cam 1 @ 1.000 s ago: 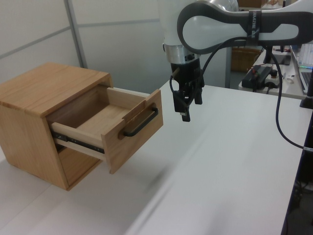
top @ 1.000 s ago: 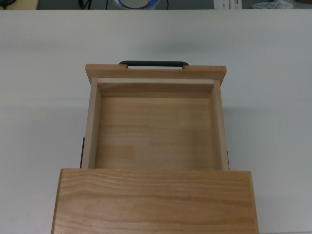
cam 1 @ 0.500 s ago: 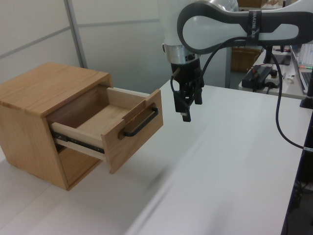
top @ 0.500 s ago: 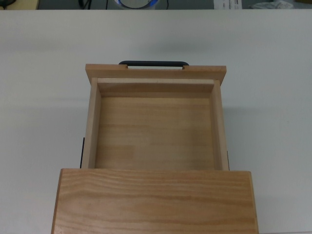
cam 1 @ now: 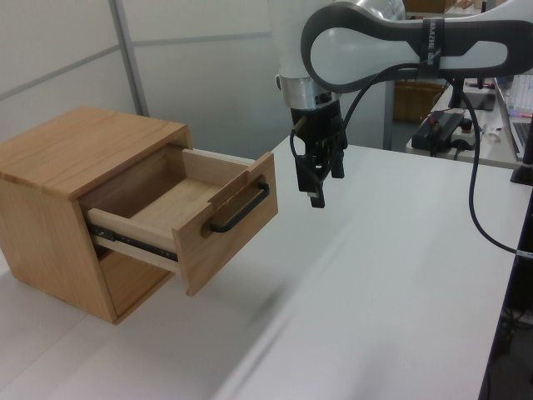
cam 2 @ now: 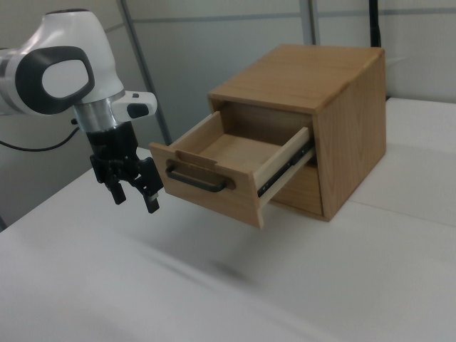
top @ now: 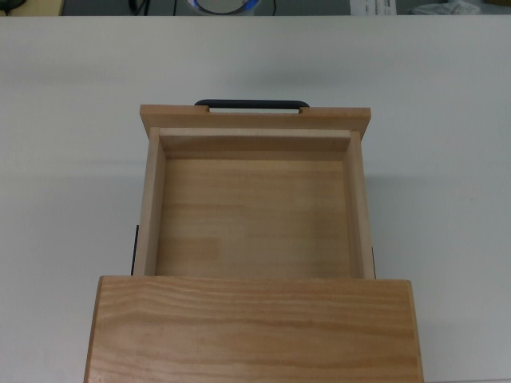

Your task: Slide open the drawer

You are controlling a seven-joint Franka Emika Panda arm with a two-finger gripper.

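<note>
On top of a plain white tabletop (top: 72,159), the top view looks down at the drawer (top: 255,215) pulled well out of the wooden cabinet (top: 254,327), with its black handle (top: 251,104) on the side facing away from the cabinet.

Left view: the claw (cam 1: 317,185) hangs in the air just beside the handle, away from the cabinet, not touching anything. Its fingers look fully spread with nothing between them. Grey partition panels (cam 1: 200,67) stand behind the cabinet, and a desk with cables (cam 1: 445,125) sits further back. There's dark lettering on the arm (cam 1: 400,42), but I can't read it.

Right view: same deal, the drawer hangs out on metal slide rails (cam 2: 288,169), claw off its front.
</note>
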